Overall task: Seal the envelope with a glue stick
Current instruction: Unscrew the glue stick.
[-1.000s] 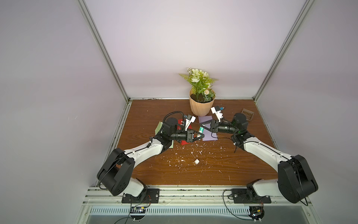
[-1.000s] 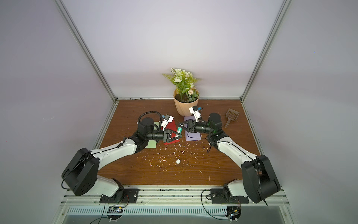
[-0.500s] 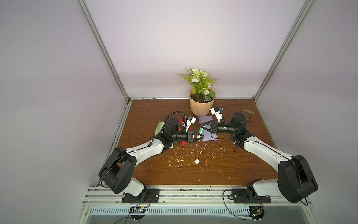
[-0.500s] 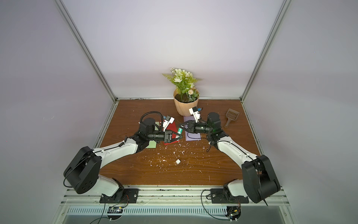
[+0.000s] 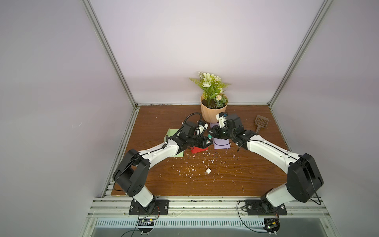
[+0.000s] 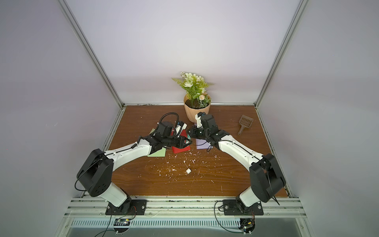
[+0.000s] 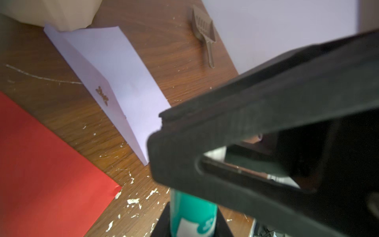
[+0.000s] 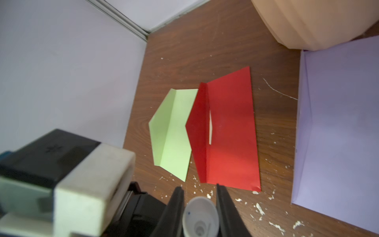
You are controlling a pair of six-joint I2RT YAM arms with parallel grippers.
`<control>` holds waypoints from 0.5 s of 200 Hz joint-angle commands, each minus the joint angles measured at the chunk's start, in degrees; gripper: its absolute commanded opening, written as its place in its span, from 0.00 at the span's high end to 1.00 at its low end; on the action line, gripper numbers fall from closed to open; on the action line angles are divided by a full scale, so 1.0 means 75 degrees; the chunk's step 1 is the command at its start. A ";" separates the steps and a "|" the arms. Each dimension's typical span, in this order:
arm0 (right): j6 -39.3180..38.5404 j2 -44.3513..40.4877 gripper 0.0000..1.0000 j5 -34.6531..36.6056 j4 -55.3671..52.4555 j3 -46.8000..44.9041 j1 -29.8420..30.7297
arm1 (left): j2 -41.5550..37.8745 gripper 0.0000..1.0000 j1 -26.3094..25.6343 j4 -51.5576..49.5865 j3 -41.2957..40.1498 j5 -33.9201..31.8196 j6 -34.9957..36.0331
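Closes right gripper (image 8: 199,187) on glue stick (image 8: 200,219) white end, nearer than 1 second ago; pinches teal body in left gripper (image 7: 192,213). Mostly hidden in both top views.

The right fingers (image 8: 176,207) have moved in and clamped onto the glue stick (image 8: 200,219).

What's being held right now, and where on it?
The glue stick, by both: left end effector grips its green-labelled body, right end effector is shut on its white end. Cap or base, can't tell.
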 commanded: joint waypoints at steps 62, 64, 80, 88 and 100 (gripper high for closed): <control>-0.0857 -0.0538 0.60 -0.0473 -0.0080 0.0177 0.0107 | 0.0228 1.00 -0.0116 -0.0274 0.0292 0.0057 0.0166; -0.0838 -0.0567 0.60 -0.0592 -0.0010 0.0137 0.0067 | 0.0219 1.00 -0.0111 -0.0239 0.0277 0.0120 0.0160; -0.0669 -0.0825 0.59 -0.1602 0.0506 -0.0230 -0.0298 | 0.0050 1.00 -0.0033 -0.0002 0.0091 0.0625 0.0073; -0.0581 -0.0951 0.59 -0.2129 0.0797 -0.0396 -0.0485 | -0.0073 1.00 0.0027 0.0157 -0.0034 0.0828 0.0019; -0.0370 -0.1095 0.56 -0.3036 0.1375 -0.0687 -0.0750 | -0.0266 1.00 0.0126 0.0509 -0.0270 0.1199 -0.0125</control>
